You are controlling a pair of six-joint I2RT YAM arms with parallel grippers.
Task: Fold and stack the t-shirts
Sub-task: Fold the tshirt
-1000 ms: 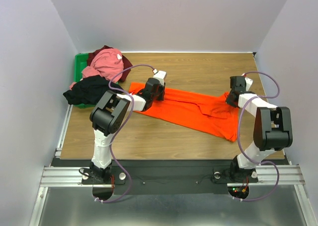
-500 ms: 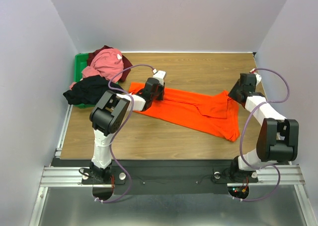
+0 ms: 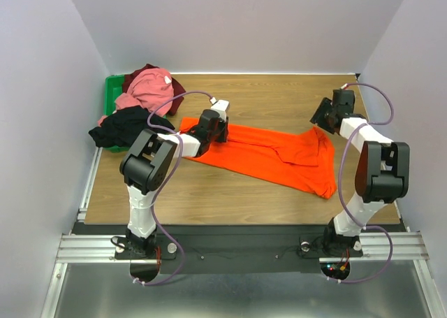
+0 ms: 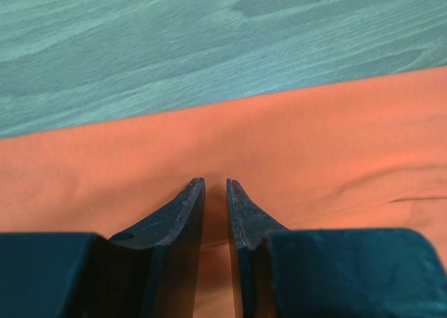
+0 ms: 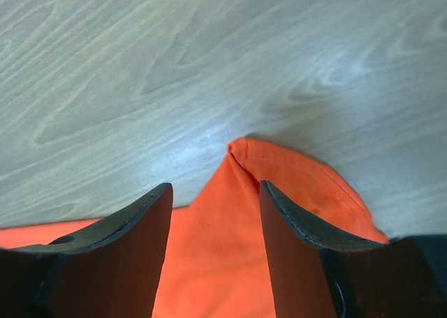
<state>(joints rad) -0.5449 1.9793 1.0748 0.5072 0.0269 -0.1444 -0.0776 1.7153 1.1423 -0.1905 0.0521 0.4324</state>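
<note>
Bright orange cloth t-shirt point(image 3: 279, 154) laid rumpled across the brown wooden table point(image 3: 279, 94) (other t-shirts point(image 3: 143, 98) heaped far left), left gripper point(image 4: 215, 185) nearly closed, orange fabric pinched between, right gripper point(image 5: 215, 189) spread wide, empty, above a hemmed corner.

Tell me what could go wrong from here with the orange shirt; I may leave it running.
The right gripper is open over a corner of the orange t-shirt, while the left gripper looks pinched on it: a pull now would drag the shirt, not spread it. Its right side lies bunched, so a fold could come out uneven. The black t-shirt hangs out of the green bin near the left arm and might snag.
</note>
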